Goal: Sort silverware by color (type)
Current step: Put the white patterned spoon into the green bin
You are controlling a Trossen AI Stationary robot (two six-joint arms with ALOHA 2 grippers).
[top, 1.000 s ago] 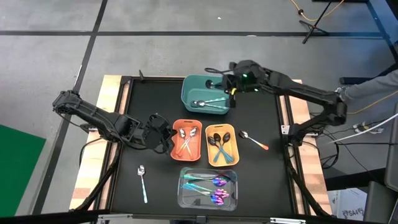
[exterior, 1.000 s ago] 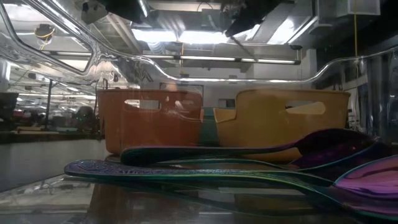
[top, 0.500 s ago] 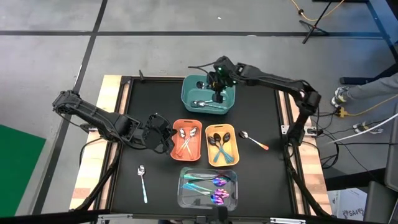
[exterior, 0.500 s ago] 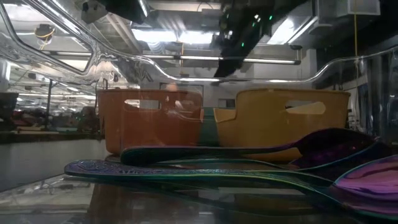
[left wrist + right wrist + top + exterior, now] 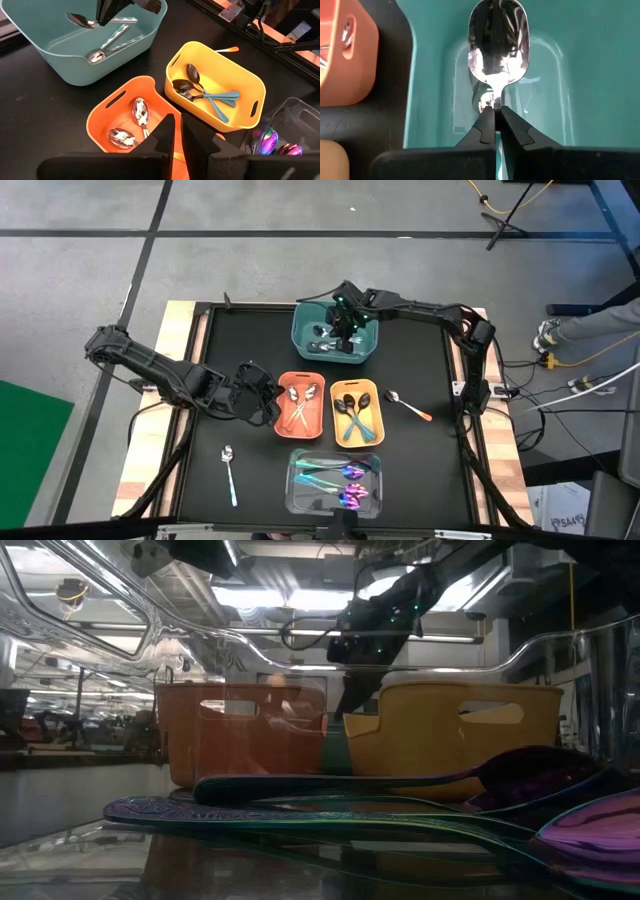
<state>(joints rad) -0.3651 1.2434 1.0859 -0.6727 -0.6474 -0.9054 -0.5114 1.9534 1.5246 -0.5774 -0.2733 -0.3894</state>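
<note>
Silver spoon: pinched at the neck by the right gripper, bowl pointing forward past the fingertips, hanging over the teal bin at the worktop's far edge. Left gripper: nearly closed, empty, beside the orange bin.

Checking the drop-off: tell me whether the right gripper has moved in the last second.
Yes. In the high view the right gripper, shut on a silver spoon, has swung from the teal bin's right rim to over its inside.
</note>
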